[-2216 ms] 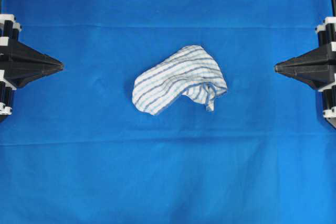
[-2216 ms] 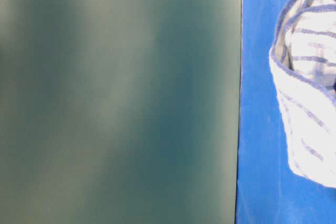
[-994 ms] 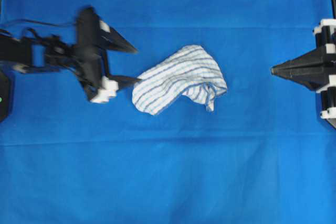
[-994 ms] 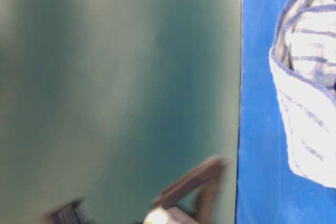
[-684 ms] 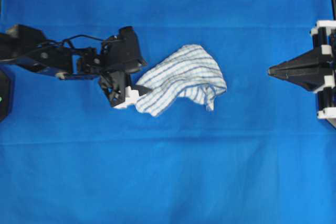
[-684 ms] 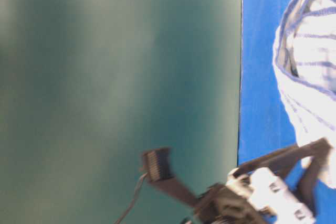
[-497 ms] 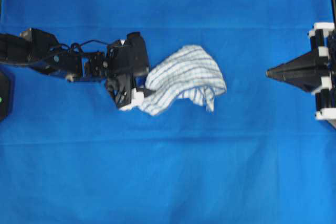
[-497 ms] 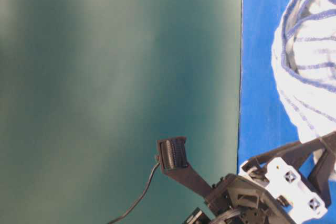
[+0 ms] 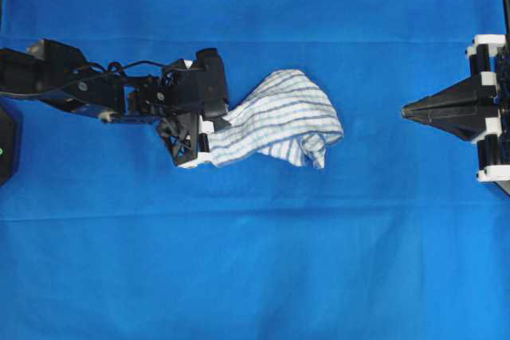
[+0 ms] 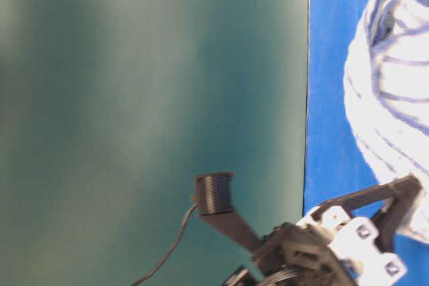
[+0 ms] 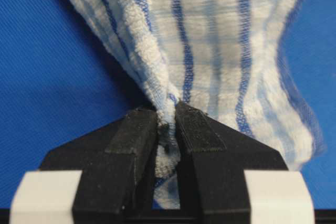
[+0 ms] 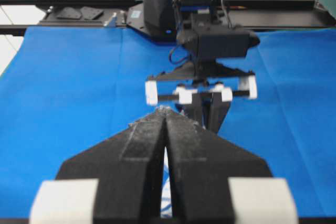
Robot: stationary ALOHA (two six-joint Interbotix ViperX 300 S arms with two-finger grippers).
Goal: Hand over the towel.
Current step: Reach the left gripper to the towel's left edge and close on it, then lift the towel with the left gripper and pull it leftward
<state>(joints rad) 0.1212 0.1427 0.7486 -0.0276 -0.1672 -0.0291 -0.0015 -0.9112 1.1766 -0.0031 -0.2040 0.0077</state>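
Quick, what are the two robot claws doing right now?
Left gripper: shut on the towel.
Right gripper: shut, holding nothing.

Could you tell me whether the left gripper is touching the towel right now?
Touching. The left wrist view shows the left gripper pinching a bunched fold of the towel between its closed fingers, with no gap.

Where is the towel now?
In the overhead view the towel lies mid-table on the blue cloth, its left edge pinched by the left end effector.
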